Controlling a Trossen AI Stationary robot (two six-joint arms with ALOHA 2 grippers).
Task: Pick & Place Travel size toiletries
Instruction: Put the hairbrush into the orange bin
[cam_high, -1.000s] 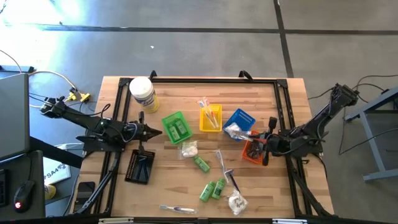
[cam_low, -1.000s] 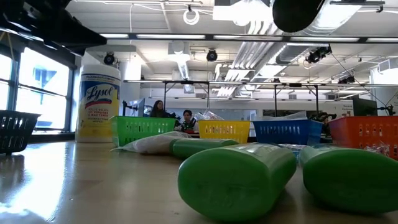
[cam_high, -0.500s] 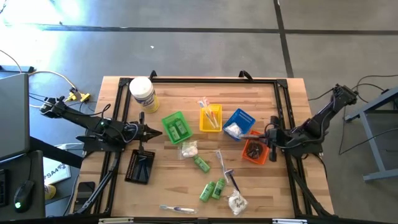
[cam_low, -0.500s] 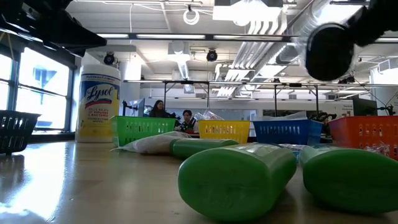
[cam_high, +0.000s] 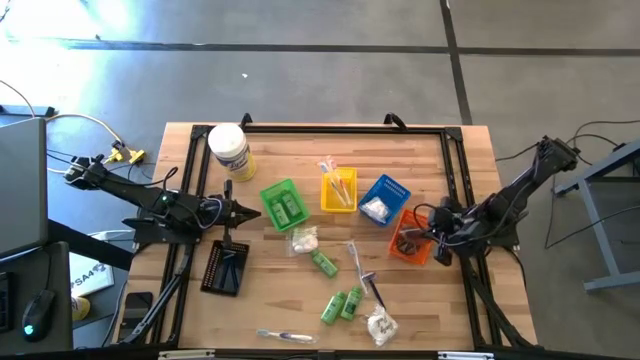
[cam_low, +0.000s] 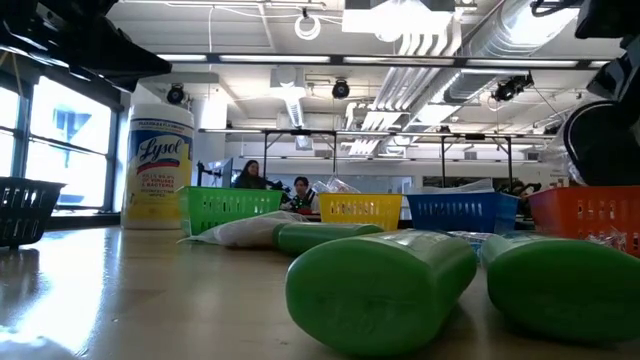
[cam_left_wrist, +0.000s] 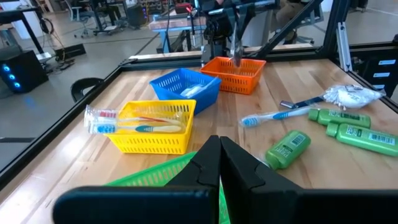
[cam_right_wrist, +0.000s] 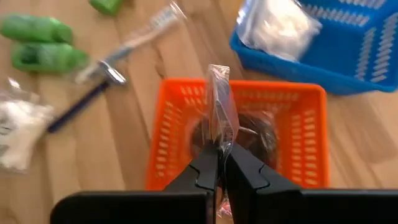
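Note:
My right gripper (cam_right_wrist: 219, 158) slants down over the orange tray (cam_right_wrist: 168, 137) at the table's right and is shut on a clear-wrapped sachet (cam_right_wrist: 219, 99). Dark round sachets (cam_right_wrist: 258, 134) lie in that tray. My left gripper (cam_left_wrist: 219, 155) is shut and hangs level near the green tray (cam_high: 284, 204) at the left, touching nothing. Loose toiletries lie flat on the wood: green tubes (cam_high: 341, 303), a razor (cam_high: 372, 288), a toothbrush (cam_high: 285, 336) and white packets (cam_high: 380, 325). My right gripper pinches the sachet's clear wrapper by one edge (cam_right_wrist: 220, 144) between its two fingers. The fingers slant down from the table's right side. The wrapper sticks out past the fingertips, seen edge-on, above the orange tray; whether its far end touches the tray's contents I cannot tell.
The yellow tray (cam_high: 338, 190) and blue tray (cam_high: 384, 197) stand in a row between the green and orange ones. A black tray (cam_high: 225, 267) sits at the near left and a large white jar (cam_high: 229, 150) at the far left. Bare wood lies along the far edge.
My right gripper has drawn back toward the table's right edge and sunk a good way. It has tipped from nearly level to slanting down and rolled about its own line. It stays shut on the sachet, now over the orange tray.

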